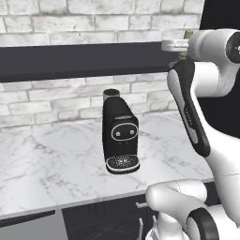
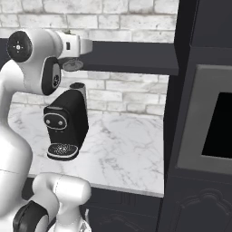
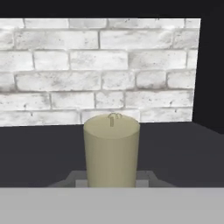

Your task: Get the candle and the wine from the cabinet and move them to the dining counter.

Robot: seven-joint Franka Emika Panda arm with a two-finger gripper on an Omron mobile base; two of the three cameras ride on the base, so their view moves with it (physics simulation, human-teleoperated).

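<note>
The pale beige-olive candle [image 3: 111, 151] stands upright right in front of the hand camera, its wick on top and its grey holder [image 3: 74, 179] showing at its foot. My gripper [image 1: 183, 43] is shut on the candle at the right end of the dark charcoal cabinet [image 1: 79, 61], a flat shelf-like unit under the brick wall. In the right base view the holder's round base [image 2: 72, 65] hangs just under the hand, level with the cabinet [image 2: 131, 56]. The wine and the dining counter are out of view.
A black coffee machine [image 1: 120, 138] stands on the marble worktop [image 1: 47, 164] below the shelf. A tall dark unit with a built-in oven [image 2: 204, 113] rises close at the right. White brick wall [image 3: 96, 65] lies behind the shelf.
</note>
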